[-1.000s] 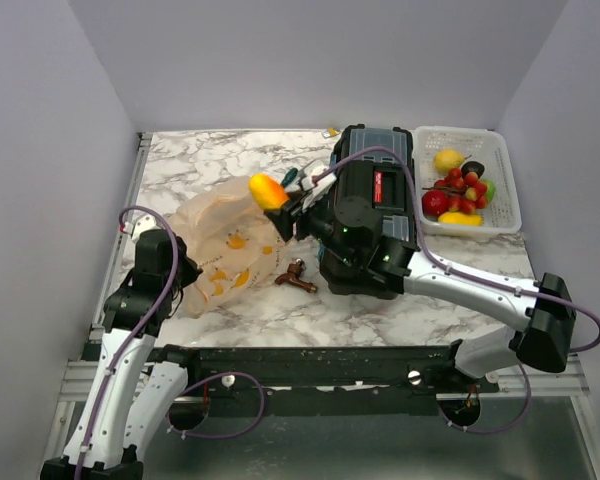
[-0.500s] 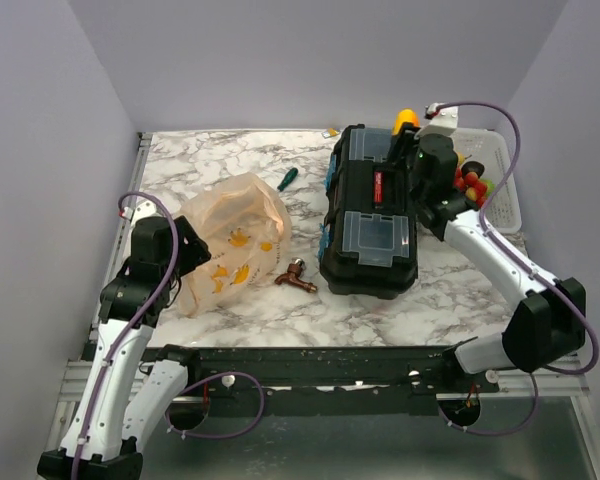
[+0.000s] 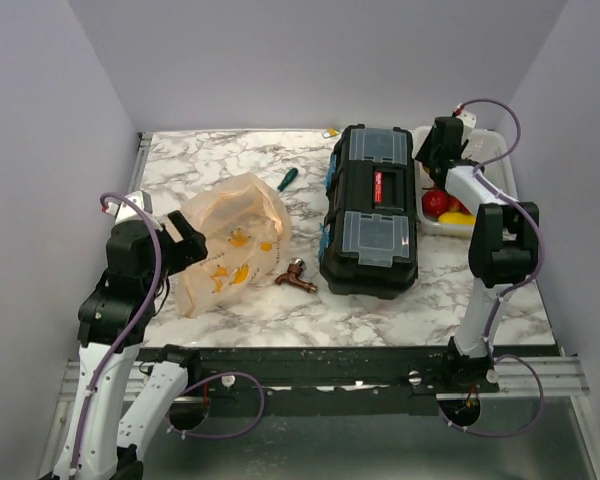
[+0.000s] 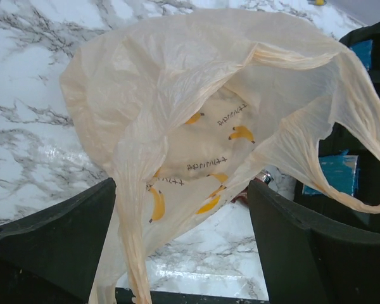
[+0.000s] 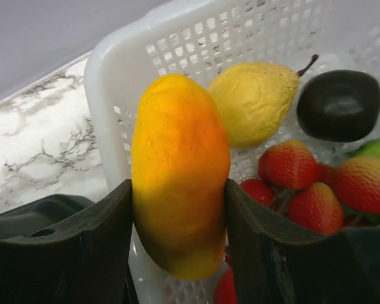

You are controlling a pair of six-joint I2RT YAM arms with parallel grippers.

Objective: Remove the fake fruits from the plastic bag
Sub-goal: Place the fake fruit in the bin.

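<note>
Now the right fingers (image 5: 98,244) pinch an orange-yellow fruit (image 5: 180,177) over the rim of the white basket (image 5: 177,38), with the other fruits (image 5: 304,183) lying just beyond their tips. The left fingers (image 4: 57,247) are spread wide, and the plastic bag (image 4: 196,95) drapes between them on the desk (image 4: 25,76).

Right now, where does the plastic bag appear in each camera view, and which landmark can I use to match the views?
Top view: the plastic bag lies left of centre, to the left of the black toolbox.
Left wrist view: it fills most of the picture.
Right wrist view: it is not in it.
Shared landmark: the marble table, seen in all three.
</note>
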